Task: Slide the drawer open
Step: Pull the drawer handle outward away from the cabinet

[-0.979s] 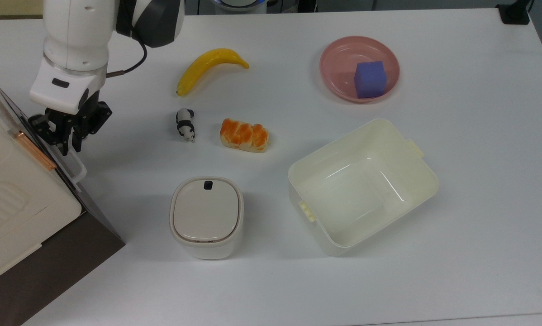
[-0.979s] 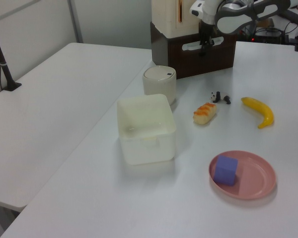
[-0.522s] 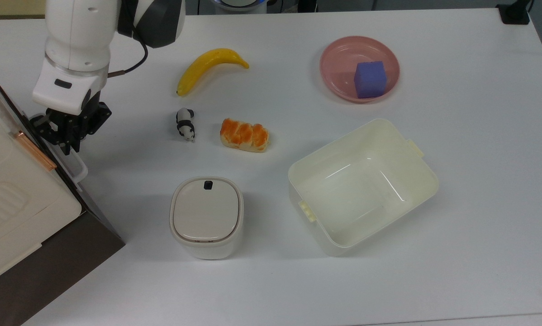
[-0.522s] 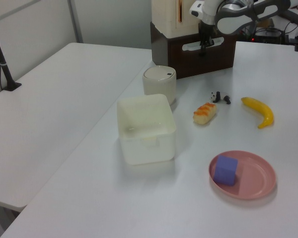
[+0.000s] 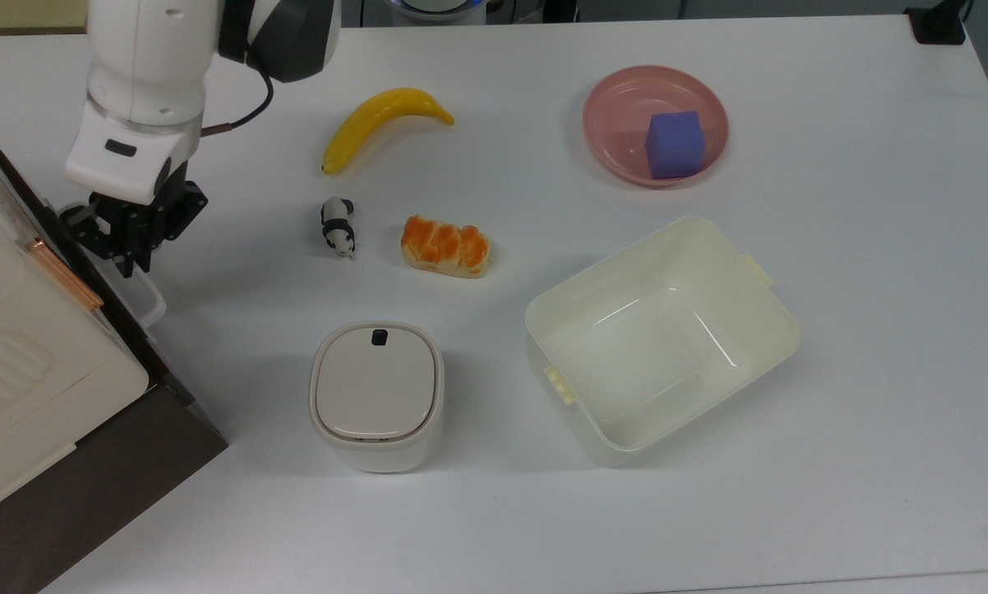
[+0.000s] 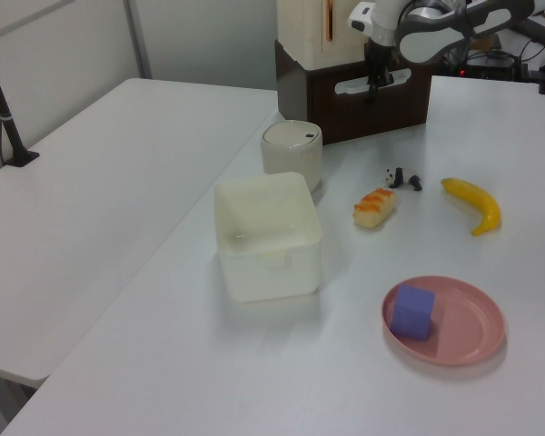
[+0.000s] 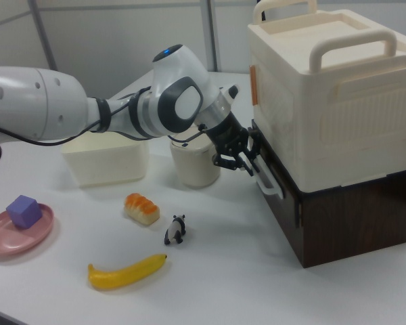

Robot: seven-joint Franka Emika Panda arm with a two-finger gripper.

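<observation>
The drawer (image 5: 157,363) has a dark brown front and sits at the top view's left edge, under a cream box. Its white loop handle (image 5: 149,304) sticks out toward the table. My gripper (image 5: 128,254) points down and is shut on the middle of that handle. In the left view the gripper (image 6: 374,84) hangs over the handle (image 6: 395,77) on the brown front (image 6: 345,102). The right view has the gripper (image 7: 247,162) pinching the handle (image 7: 269,181). The front stands a little out from the cabinet; the drawer's inside is hidden.
Close to the handle is a white lidded bin (image 5: 376,394). A panda toy (image 5: 338,225), a bread roll (image 5: 445,246) and a banana (image 5: 383,120) lie mid-table. A cream tub (image 5: 778,330) and a pink plate (image 5: 609,157) holding a blue cube (image 5: 674,144) are farther right.
My gripper and the white handle have shifted slightly toward the top view's right and up. The dark drawer front has come a little way out with them.
</observation>
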